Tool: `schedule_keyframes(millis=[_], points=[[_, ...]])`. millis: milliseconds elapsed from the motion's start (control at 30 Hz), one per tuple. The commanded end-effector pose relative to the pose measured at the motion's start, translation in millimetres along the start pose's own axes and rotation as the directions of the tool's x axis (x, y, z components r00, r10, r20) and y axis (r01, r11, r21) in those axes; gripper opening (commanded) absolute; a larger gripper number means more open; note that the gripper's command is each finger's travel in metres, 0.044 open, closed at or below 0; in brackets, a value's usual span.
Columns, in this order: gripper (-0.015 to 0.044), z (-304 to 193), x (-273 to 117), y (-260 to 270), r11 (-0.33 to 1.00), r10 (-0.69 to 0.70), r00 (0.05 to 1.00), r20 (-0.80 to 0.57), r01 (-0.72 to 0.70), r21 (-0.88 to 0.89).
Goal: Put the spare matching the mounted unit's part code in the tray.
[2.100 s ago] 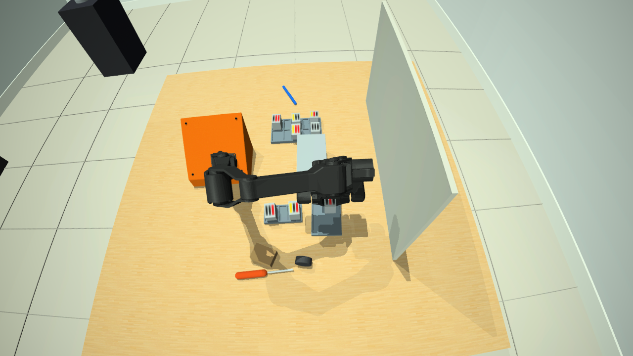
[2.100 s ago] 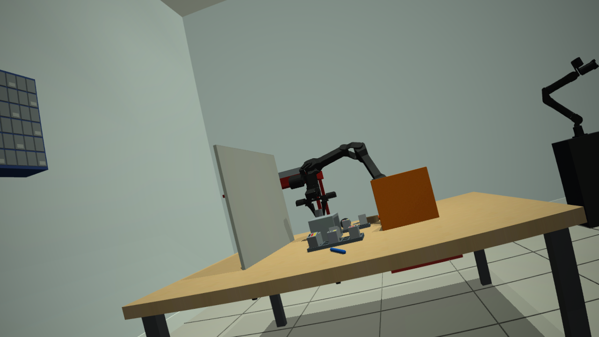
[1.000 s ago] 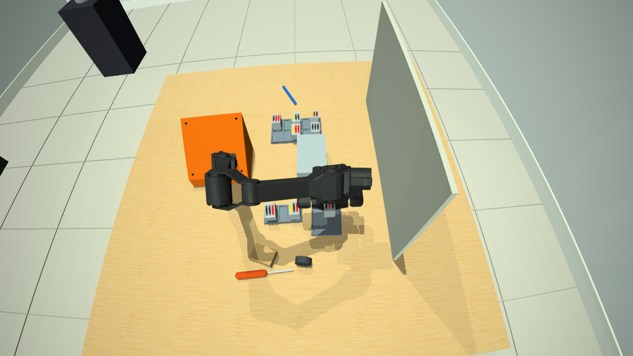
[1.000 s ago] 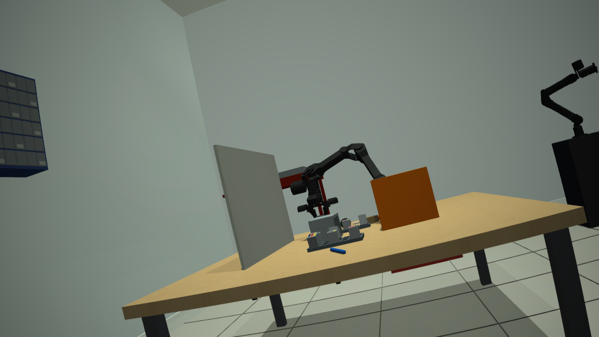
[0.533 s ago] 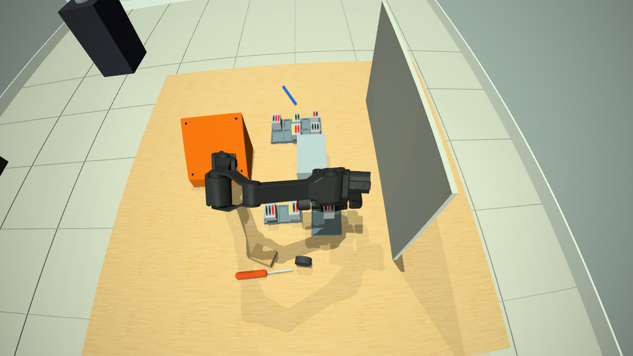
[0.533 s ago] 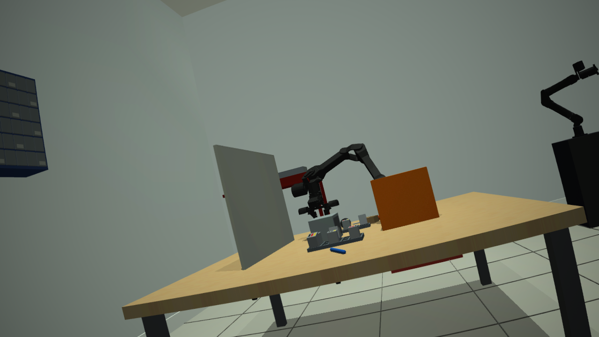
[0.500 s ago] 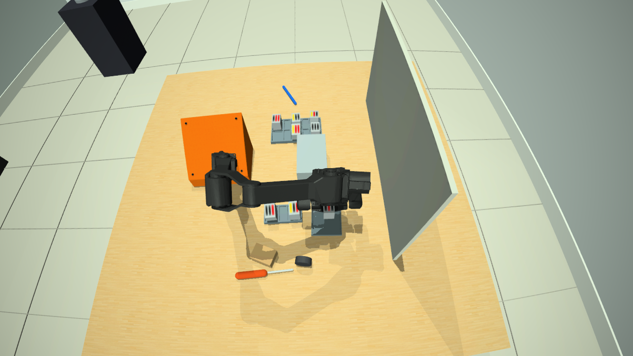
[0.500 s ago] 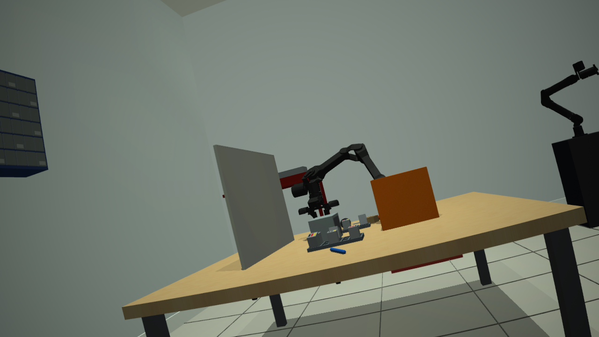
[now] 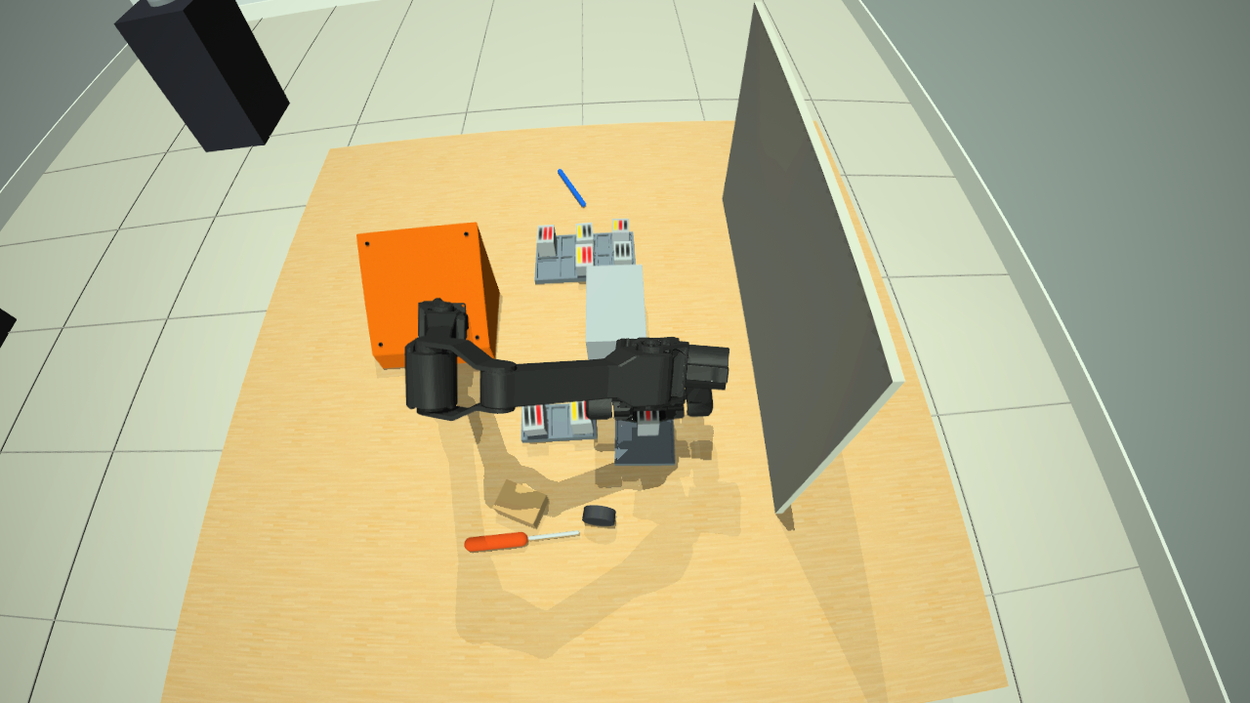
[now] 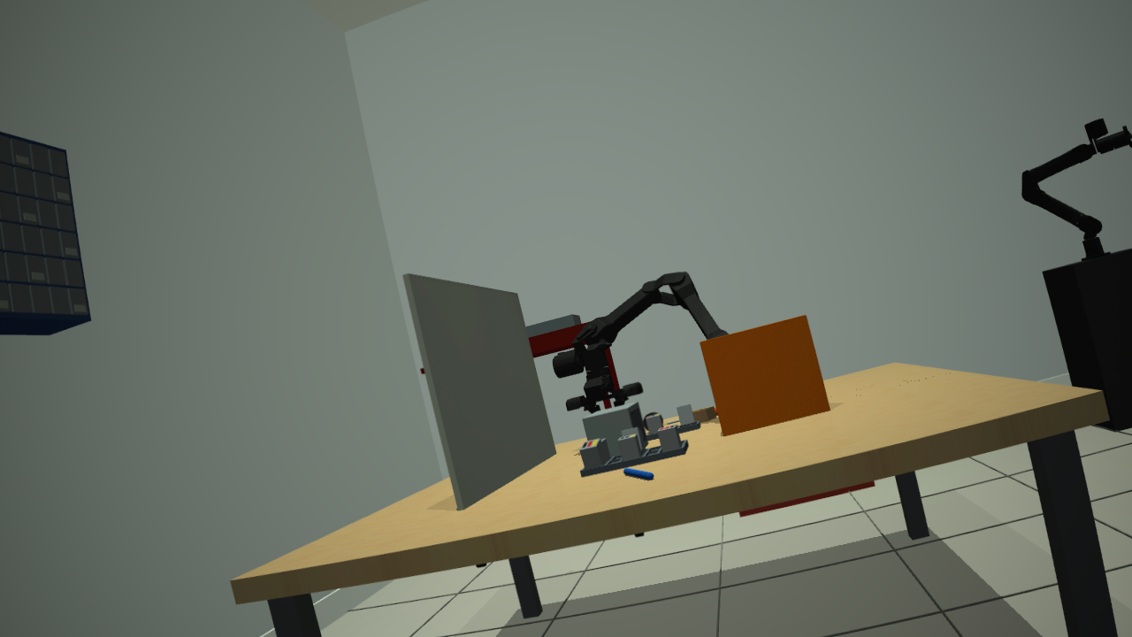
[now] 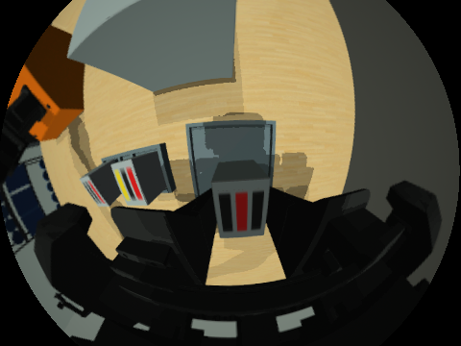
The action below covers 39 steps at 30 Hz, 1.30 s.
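Wrist view, nearest first: gripper [image 11: 241, 244] closed on a small grey spare [image 11: 241, 206], its label showing a black, a red and a black bar. Directly beneath and beyond it, dark grey tray [image 11: 232, 154], square, resting on the wooden table [image 11: 302, 58]; spare held above the tray, not yet inside it. Left of the tray, grey holder [image 11: 131, 179] with two more spares, one labelled in yellow, red and black bars. Farther off, pale grey block [image 11: 160, 19]; at far left, corner of orange box [image 11: 45, 110]; along the right, dark upright panel [image 11: 398, 103].

Top view: red-handled screwdriver [image 9: 516, 541], small black puck [image 9: 600, 516] and tan wooden block [image 9: 521, 501] lying nearest the table's front edge. Behind them, tray [image 9: 650, 447] with gripper [image 9: 648, 418] over it, arm reaching across from its base beside the orange box [image 9: 424, 279]. Beyond the pale grey block [image 9: 615, 301], second holder [image 9: 581, 253] carrying several spares with coloured bar labels. Farthest back, blue pen [image 9: 571, 186] lying loose on the table.

Exterior view: gripper [image 10: 593, 402] pointing downward, low above the table surface, just beside the upright panel [image 10: 475, 379].
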<state>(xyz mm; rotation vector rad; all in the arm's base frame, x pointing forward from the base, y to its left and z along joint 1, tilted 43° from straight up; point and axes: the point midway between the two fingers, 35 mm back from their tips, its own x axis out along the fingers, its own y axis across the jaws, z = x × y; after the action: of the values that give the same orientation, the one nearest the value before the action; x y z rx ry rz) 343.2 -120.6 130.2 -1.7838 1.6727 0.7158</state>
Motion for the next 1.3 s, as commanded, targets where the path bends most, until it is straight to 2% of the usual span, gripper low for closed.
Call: schedule_keyframes(millis=[0, 533, 1067, 1100, 1167, 1267], points=[[0.0, 0.9, 2.8, 1.3, 1.0, -0.002, 1.0, 0.003, 0.002, -0.006], [0.0, 0.0, 15.8, 4.2, 1.0, -0.001, 1.0, 0.002, 0.001, -0.006], [0.042, -1.0, 13.9, 3.0, 1.0, 0.002, 1.0, -0.001, -0.002, 0.0], [0.044, -1.0, 13.9, 3.0, 1.0, 0.002, 1.0, -0.001, -0.002, 0.0], [0.044, -0.4, 4.5, 1.5, 1.0, 0.002, 1.0, 0.002, -0.002, 0.0], [0.044, 1.3, -38.8, -1.4, 1.0, 0.001, 1.0, 0.009, -0.001, -0.003]])
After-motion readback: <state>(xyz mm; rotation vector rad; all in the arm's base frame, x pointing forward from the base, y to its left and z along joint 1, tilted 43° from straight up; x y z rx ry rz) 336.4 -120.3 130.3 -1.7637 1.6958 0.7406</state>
